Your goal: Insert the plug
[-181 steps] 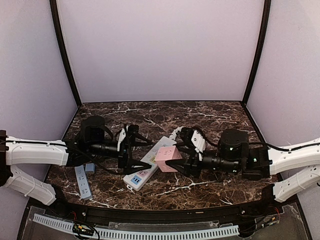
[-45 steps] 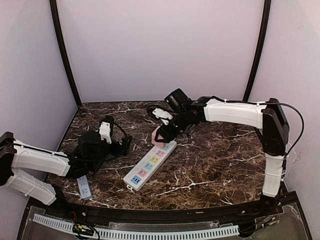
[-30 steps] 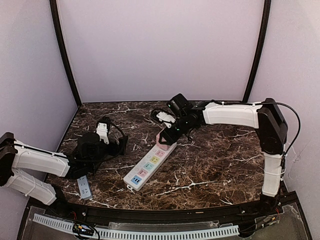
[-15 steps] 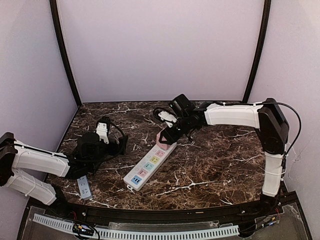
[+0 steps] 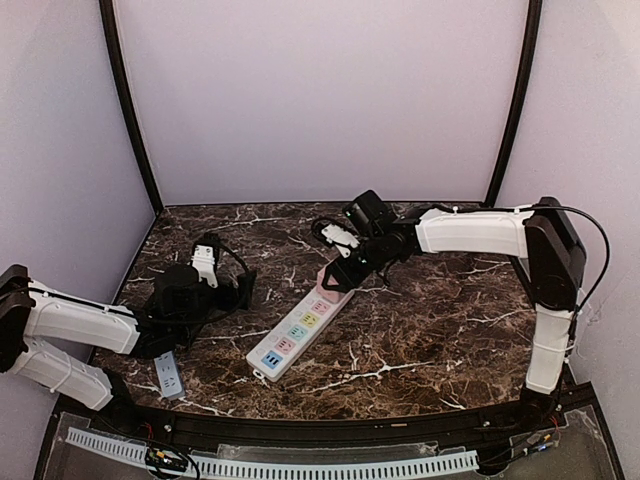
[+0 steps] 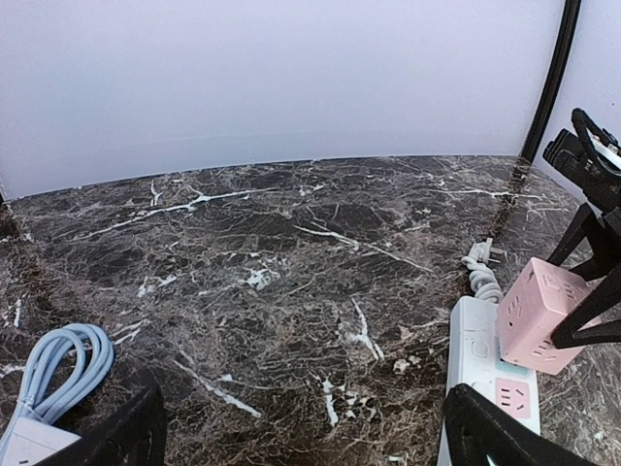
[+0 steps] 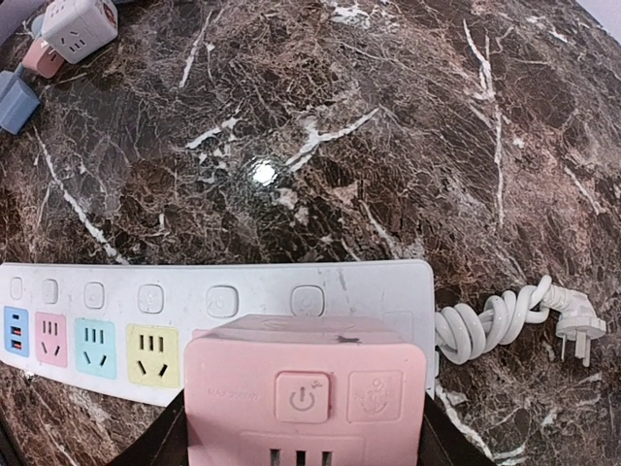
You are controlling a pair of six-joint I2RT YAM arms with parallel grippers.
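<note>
The right hand (image 5: pixel 340 276) is clenched on the pink cube plug (image 7: pixel 306 383), one finger on each side wall. That leaves the top face with its switch and the underside free, and the underside is presumably where the prongs are (they cannot be seen from any view). The cube sits over the far end of the white power strip (image 5: pixel 297 328), on the last socket past the row of coloured ones. In the left wrist view it looks tilted, with its lower edge touching the strip, so it is probably not pressed fully home. The side grip suits a push straight down into the socket, and the tilt would need levelling first or the prongs may bind. The strip lies flat and diagonal on the desk (image 5: pixel 430 330) with nothing holding it. Its own white cord (image 7: pixel 514 325) is coiled just beyond the end where the cube is, clear of the socket. The left hand (image 6: pixel 306 439) is raised over the left side of the desk, well left of the strip, its fingers spread wide and holding nothing. It would have to move in to steady the strip if it slides. A blue cable (image 6: pixel 58 364) lies looped at its left, well apart from the work.
</note>
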